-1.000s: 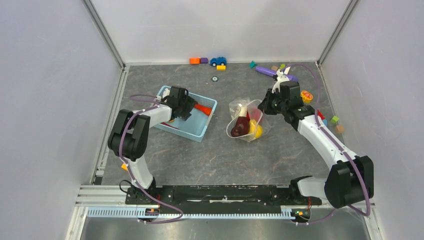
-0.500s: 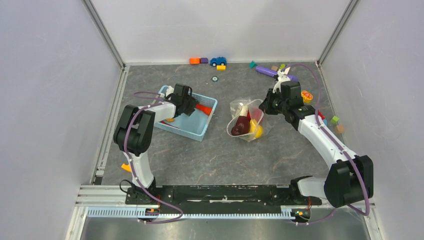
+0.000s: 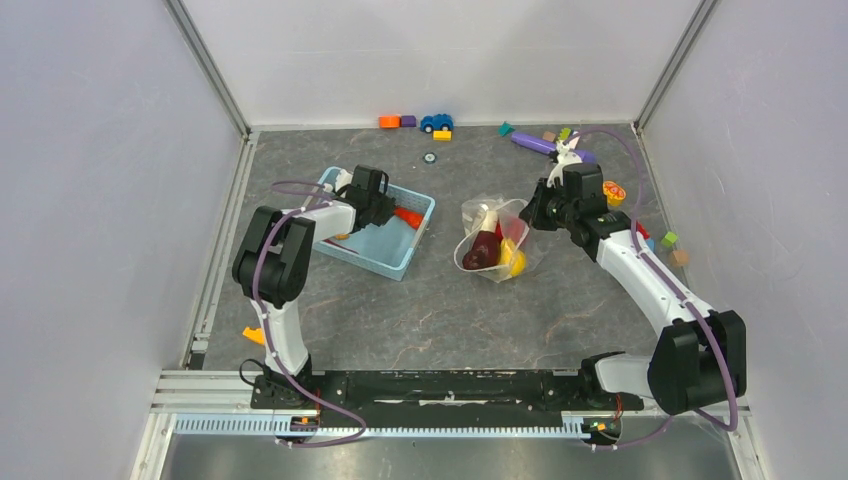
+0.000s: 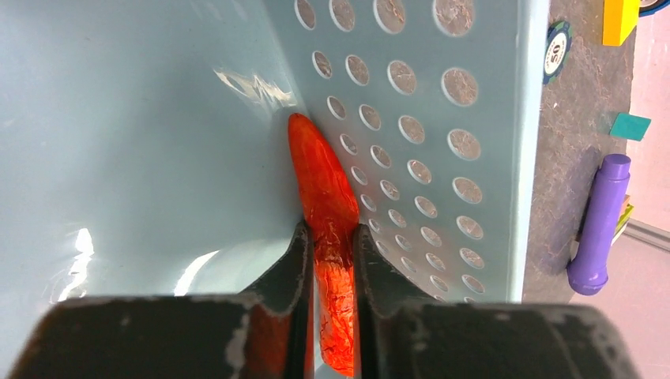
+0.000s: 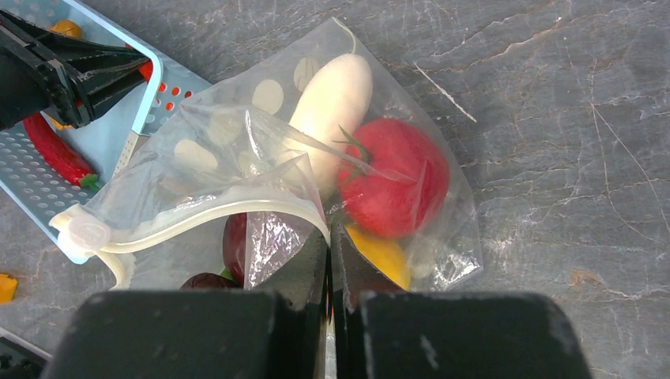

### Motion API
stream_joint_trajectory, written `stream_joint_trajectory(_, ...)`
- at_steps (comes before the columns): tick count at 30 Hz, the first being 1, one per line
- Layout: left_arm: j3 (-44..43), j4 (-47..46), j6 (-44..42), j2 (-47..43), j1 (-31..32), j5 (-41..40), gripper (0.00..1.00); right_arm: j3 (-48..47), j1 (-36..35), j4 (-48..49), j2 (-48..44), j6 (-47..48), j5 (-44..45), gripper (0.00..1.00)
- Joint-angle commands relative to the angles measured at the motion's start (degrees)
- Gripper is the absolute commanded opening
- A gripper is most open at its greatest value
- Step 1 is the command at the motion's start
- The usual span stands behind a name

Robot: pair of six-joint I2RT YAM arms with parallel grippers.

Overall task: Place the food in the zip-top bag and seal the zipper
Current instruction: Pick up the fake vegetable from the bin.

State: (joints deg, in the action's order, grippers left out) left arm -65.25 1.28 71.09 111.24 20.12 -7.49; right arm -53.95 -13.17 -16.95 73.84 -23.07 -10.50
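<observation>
Where the grey table (image 3: 420, 310) spreads before the two arms, the basket (image 3: 390, 262) sits left of centre. The bag (image 3: 470, 212) lies near it on the right, its mouth turned toward the basket. The left gripper (image 4: 332, 237) reaches into the basket, and its fingers pinch the carrot (image 4: 320, 178), which lies along the foot of the perforated wall. The right gripper (image 5: 329, 237) is pressed together on the bag's film, just under the zipper (image 5: 197, 217), which curves unsealed across the mouth. Inside the bag lie the radish (image 5: 332, 103), the tomato (image 5: 395, 178) touching it, the pepper (image 5: 383, 254) under the tomato, and the maroon piece (image 5: 235, 245) nearest the mouth.
</observation>
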Motion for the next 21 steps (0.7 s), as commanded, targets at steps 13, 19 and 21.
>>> stream_joint_trajectory(13,7.08,1.58,0.3,-10.02,0.45,-6.72,0.02,1.92,0.91,2.1,-2.38,0.9,0.07,0.03)
stream_joint_trajectory(19,10.14,0.21,-0.57,-15.91,0.39,-8.58,0.02,2.32,1.13,2.11,-3.33,1.08,0.13,0.03)
stream_joint_trajectory(21,11.18,-0.17,-1.48,-18.22,0.44,-10.04,0.02,2.11,1.22,2.02,-3.63,1.2,-0.09,0.03)
